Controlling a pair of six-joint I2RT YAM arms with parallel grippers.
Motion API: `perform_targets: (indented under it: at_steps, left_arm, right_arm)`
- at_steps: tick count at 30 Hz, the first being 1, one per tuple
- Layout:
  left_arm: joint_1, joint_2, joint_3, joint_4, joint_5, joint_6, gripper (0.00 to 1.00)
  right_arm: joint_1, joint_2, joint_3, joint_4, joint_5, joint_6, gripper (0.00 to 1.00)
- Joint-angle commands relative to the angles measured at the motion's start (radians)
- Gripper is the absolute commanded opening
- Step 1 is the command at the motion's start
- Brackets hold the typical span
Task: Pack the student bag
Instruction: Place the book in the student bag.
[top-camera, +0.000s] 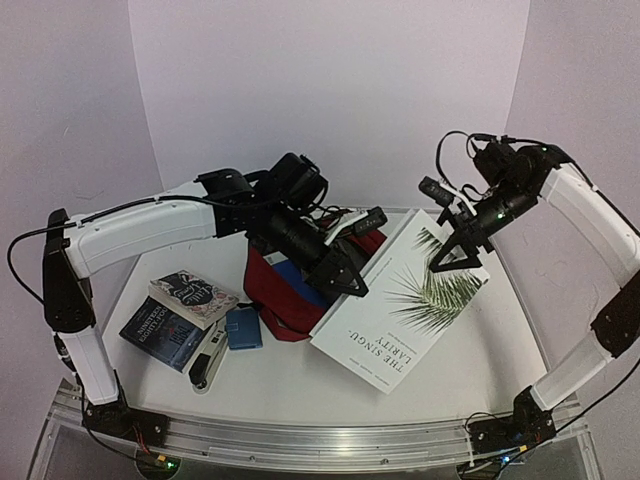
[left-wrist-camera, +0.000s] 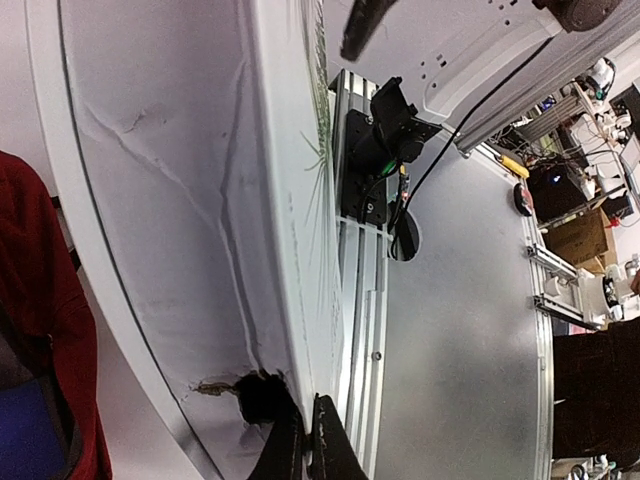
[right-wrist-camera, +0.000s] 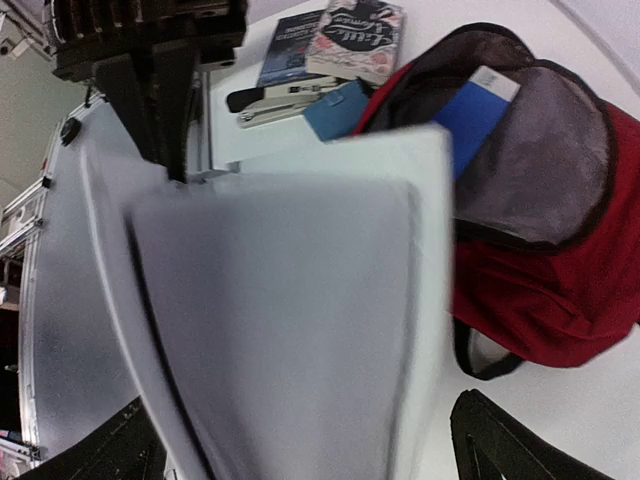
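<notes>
- From above: the student bag (top-camera: 285, 305) lies mid-table (top-camera: 290, 385), mouth open, partly hidden behind the left arm. The left gripper (top-camera: 352, 287) is clamped on the near-left edge of the big white book (top-camera: 400, 305), which is held up above the table. The right gripper (top-camera: 455, 258) hovers over the book's far corner, its jaws spread wide and holding nothing. Off to the left sit two paperbacks (top-camera: 185, 310), a blue case (top-camera: 243, 328) and a stapler (top-camera: 207, 365).
- Left wrist view: the fingertips (left-wrist-camera: 322, 450) are pinched tight on the white book's edge, and the creased cover (left-wrist-camera: 180, 200) fills much of the left half of the frame. A strip of the red bag (left-wrist-camera: 40, 290) shows at the far left.
- Right wrist view: both fingers (right-wrist-camera: 500, 440) stand far apart at the bottom corners, with the blurred white book (right-wrist-camera: 290, 300) between them and the camera's view of the table. The bag (right-wrist-camera: 540, 270) gapes open on the right, grey lining showing, with a blue book (right-wrist-camera: 480, 110) inside.
</notes>
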Motion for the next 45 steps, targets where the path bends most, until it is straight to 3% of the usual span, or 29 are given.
perform_targets:
  at_steps: [1,11,13,18,22,26,29,31,40,45]
  left_arm:
    - [-0.014,-0.066,0.021,-0.003,-0.015,0.071,0.0]
    - [-0.014,-0.143,-0.062,0.077,-0.134,0.053,0.04]
    - [-0.009,-0.169,-0.109,0.141,-0.164,0.011,0.16]
    - [0.076,-0.253,-0.218,0.295,-0.222,-0.212,0.59]
    - [0.183,-0.345,-0.338,0.426,-0.254,-0.42,0.78]
    - [0.207,-0.411,-0.436,0.504,-0.319,-0.543,0.85]
    - [0.221,-0.431,-0.48,0.561,-0.338,-0.63,0.92]
    - [0.239,-0.427,-0.5,0.61,-0.313,-0.693,0.93]
    - [0.292,-0.333,-0.518,0.833,-0.114,-0.888,0.95]
    - [0.294,-0.27,-0.524,0.985,-0.002,-0.968,0.89]
  right_arm:
    - [0.058,-0.019,-0.029,-0.19,-0.047,0.037,0.95]
    - [0.129,-0.011,-0.041,-0.189,-0.133,0.126,0.47]
    - [0.129,0.006,-0.021,-0.189,-0.127,0.141,0.36]
    - [0.102,0.054,0.061,-0.157,-0.144,0.233,0.2]
    - [-0.007,0.119,0.15,-0.066,-0.228,0.383,0.16]
    - [-0.135,0.186,0.233,0.175,-0.404,0.711,0.15]
    - [-0.139,0.214,0.297,0.257,-0.434,0.812,0.15]
    - [-0.14,0.223,0.306,0.309,-0.451,0.893,0.15]
    - [-0.14,0.23,0.331,0.363,-0.521,0.971,0.15]
    - [-0.138,0.23,0.338,0.371,-0.532,0.986,0.15]
